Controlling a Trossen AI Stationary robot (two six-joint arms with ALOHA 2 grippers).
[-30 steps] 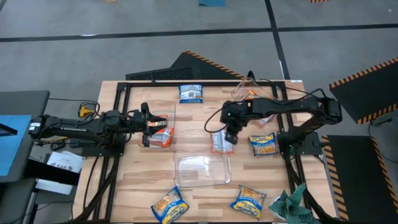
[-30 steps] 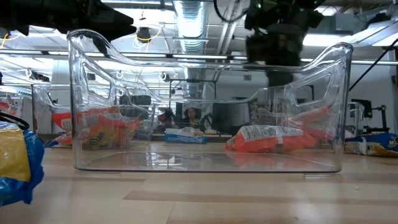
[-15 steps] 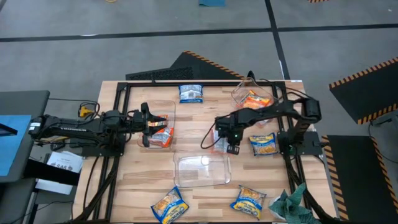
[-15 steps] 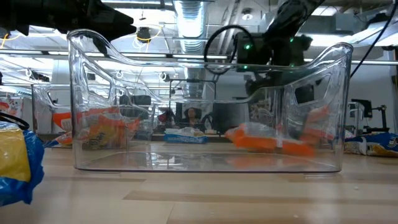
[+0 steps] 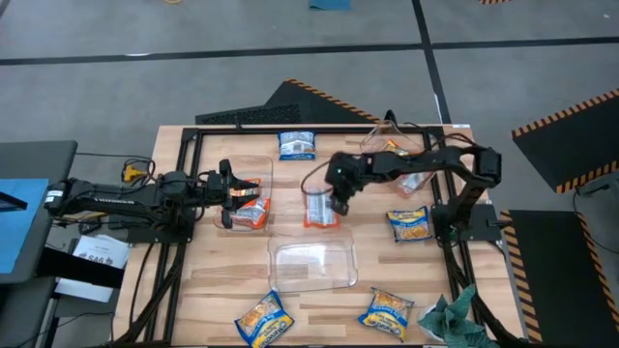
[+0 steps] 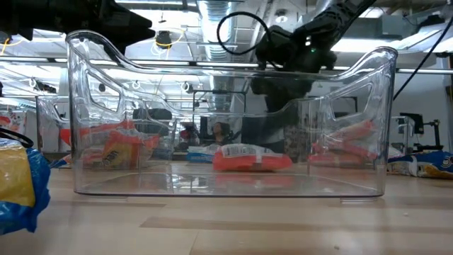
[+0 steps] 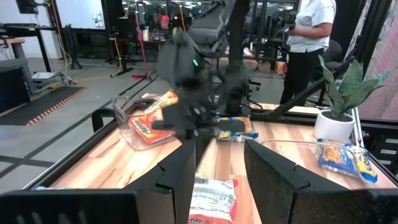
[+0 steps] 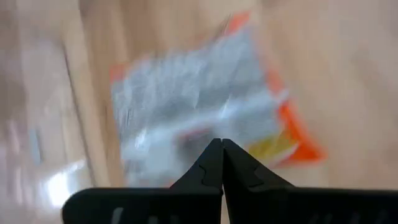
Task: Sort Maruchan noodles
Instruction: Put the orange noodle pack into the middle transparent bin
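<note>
An orange Maruchan packet [image 5: 318, 209], silver-white back up, lies flat on the table's middle, also seen as the packet [image 8: 199, 118] and packet [image 6: 251, 157]. My right gripper [image 5: 338, 201] is shut above its right edge. My left gripper [image 5: 232, 196] stands open and level over a clear tub [image 5: 261, 169] at the left, in which orange packets [image 5: 251, 208] lie. Blue-and-yellow packets lie at the far edge [image 5: 297, 145], at the right [image 5: 409, 224] and along the near edge [image 5: 263, 319], [image 5: 387, 311]. My right gripper holds its shut fingertips [image 8: 221, 152] above the packet's silver-white back [image 8: 205, 134], close to its right edge. The fingers slant down from the table's right. The packet lies flat on the wood.
An empty clear tub [image 5: 314, 280] stands just in front of the pushed packet. A third tub [image 5: 372, 145] with orange packets is at the far right. A potted plant stands at the near right corner. A person [image 7: 308, 43] stands beyond the table.
My right gripper has come down and swept toward the table's left and slightly far edge, staying shut. The orange packet has slid flat along the table with it, leftward from beside the right blue packet to the table's middle.
</note>
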